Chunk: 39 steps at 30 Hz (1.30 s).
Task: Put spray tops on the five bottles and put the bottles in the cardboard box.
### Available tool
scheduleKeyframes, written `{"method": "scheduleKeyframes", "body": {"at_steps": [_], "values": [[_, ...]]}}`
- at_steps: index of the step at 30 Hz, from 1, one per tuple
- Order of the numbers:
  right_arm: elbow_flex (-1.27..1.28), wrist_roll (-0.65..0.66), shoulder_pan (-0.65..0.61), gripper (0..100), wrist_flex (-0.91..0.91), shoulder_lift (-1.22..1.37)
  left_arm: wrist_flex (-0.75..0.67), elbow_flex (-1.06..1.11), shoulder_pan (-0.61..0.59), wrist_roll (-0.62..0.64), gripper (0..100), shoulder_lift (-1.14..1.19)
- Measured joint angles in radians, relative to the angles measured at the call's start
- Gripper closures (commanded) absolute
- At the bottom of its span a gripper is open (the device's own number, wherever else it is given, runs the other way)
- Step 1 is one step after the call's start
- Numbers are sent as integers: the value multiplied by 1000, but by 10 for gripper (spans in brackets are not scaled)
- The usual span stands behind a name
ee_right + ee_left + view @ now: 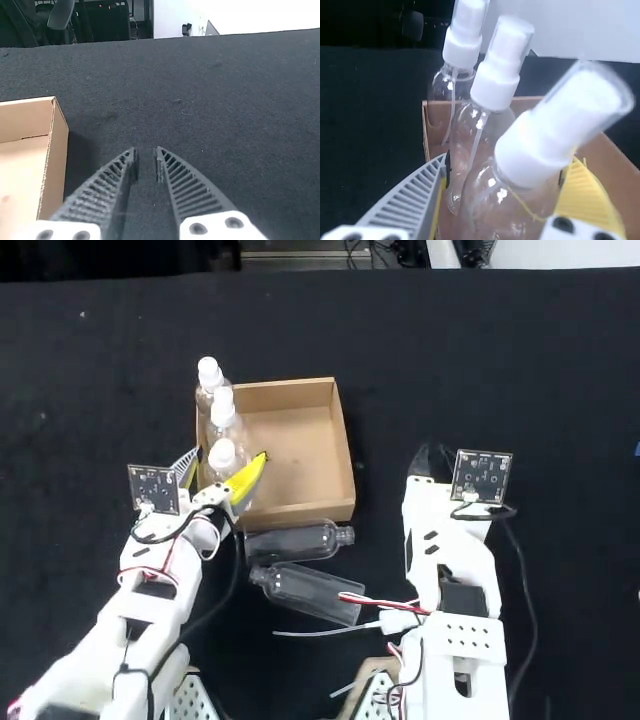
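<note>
Three clear plastic bottles with white spray tops (222,412) stand upright, nozzles up, lined along the wall of the open brown cardboard box (300,445) on the left arm's side. The left gripper (226,470) is open around the nearest capped bottle (221,454).

Two uncapped clear bottles lie flat just in front of the box. The closer bottle (295,542) runs along the box's front wall, neck toward the right arm. The angled bottle (310,595) has its neck toward the left arm. A loose white spray top (385,623) lies beside it.

The right gripper (430,458) sits beside the box, fingers nearly together on nothing. The tabletop is black cloth (500,350), with a dark office chair (60,15) behind.
</note>
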Motion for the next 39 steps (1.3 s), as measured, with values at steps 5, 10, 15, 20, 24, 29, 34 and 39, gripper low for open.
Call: {"method": "scheduleKeyframes", "body": {"at_steps": [5,10,15,20,24,29,34,39], "values": [[0,0,0,946,0,0,264,5,0,0,667,-238],[0,0,0,946,0,0,548,15,0,0,667,-552],[0,0,0,946,0,0,781,28,0,-2,668,-847],[0,0,0,946,0,0,1013,25,-8,-2,668,-1063],[0,0,0,946,0,0,1117,17,-61,0,668,-1099],[0,0,0,946,0,0,1212,-12,-161,2,668,-1099],[0,0,0,946,0,0,1422,-106,-176,2,668,-1099],[0,0,0,946,0,0,1453,-124,-176,0,668,-1099]]}}
